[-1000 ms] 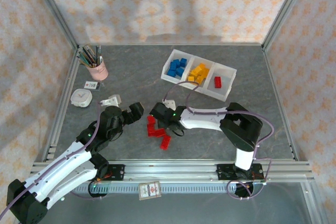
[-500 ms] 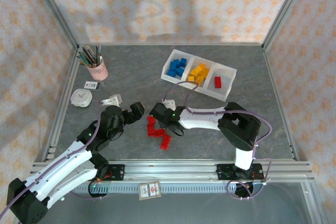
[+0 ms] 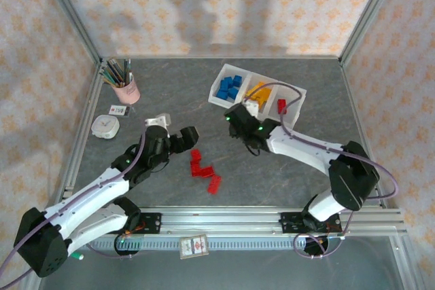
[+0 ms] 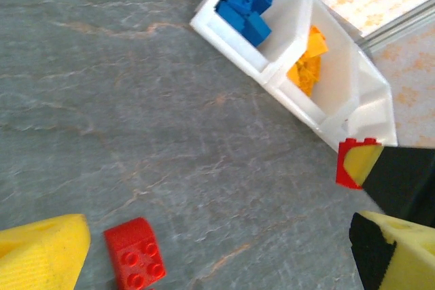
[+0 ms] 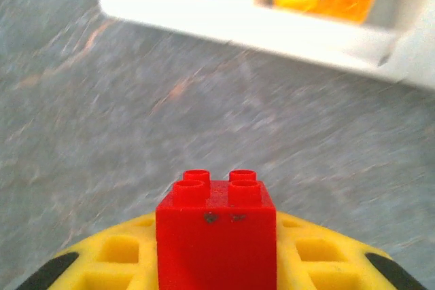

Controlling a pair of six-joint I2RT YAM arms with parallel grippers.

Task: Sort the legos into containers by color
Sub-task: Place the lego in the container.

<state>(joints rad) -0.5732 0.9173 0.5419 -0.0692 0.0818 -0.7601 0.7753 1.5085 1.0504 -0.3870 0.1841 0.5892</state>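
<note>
My right gripper point(image 5: 216, 266) is shut on a red lego point(image 5: 216, 219), studs forward, held above the table just short of the white tray point(image 5: 238, 22). From above, that gripper point(image 3: 236, 115) hovers by the tray's near wall point(image 3: 239, 108). The containers hold blue legos point(image 3: 229, 87), yellow-orange legos point(image 3: 257, 94) and one red lego point(image 3: 281, 105). My left gripper point(image 3: 189, 137) is open with nothing between its fingers, high above the table, to the left of several loose red legos point(image 3: 202, 166). In the left wrist view the left gripper point(image 4: 217, 242) has one red lego point(image 4: 134, 255) near its left finger.
A pink pencil cup point(image 3: 126, 89), a small card point(image 3: 119, 109) and a round white gadget point(image 3: 105, 127) stand at the back left. Metal frame rails point(image 3: 224, 219) bound the table on all sides.
The right gripper closed on a red lego at the pile and carried it up and right toward the tray. The left arm reached forward, closer to the pile.
</note>
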